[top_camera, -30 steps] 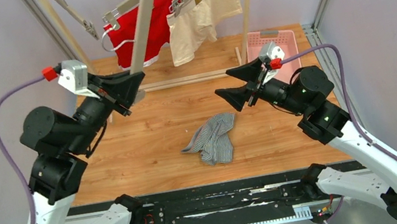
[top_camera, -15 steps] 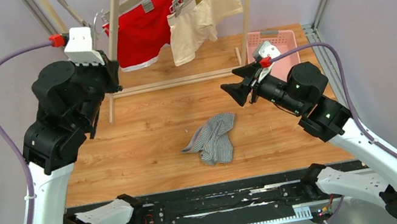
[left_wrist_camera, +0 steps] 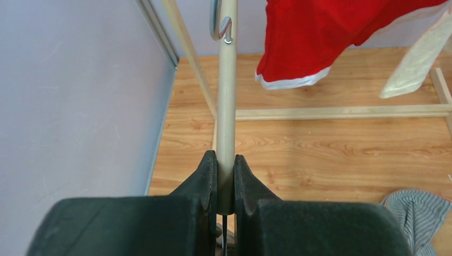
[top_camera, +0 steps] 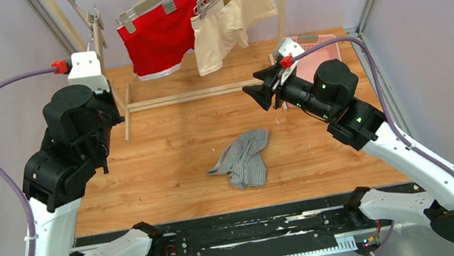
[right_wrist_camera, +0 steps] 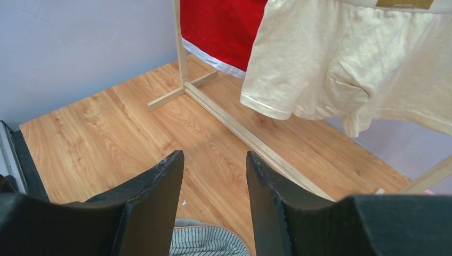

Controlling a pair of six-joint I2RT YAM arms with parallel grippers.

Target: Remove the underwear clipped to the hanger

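The grey striped underwear (top_camera: 244, 159) lies crumpled on the table, off any hanger; its edge shows in the left wrist view (left_wrist_camera: 421, 213) and the right wrist view (right_wrist_camera: 208, 242). The red underwear (top_camera: 161, 30) and the cream underwear (top_camera: 229, 18) hang clipped to hangers on the rack. My left gripper (left_wrist_camera: 226, 160) is shut on the bar of an empty beige hanger (left_wrist_camera: 227, 96), held up by the rack's left post (top_camera: 96, 31). My right gripper (top_camera: 258, 91) is open and empty, in the air below and in front of the cream underwear (right_wrist_camera: 341, 58).
The wooden rack's base bar (top_camera: 190, 96) crosses the back of the table, with slanted posts at both ends. A pink basket (top_camera: 326, 47) stands at the back right behind my right arm. Grey walls close in on both sides.
My left arm has swung the empty hanger down and to the left, to the rack's left end. My right gripper has moved slightly back toward the cream underwear.
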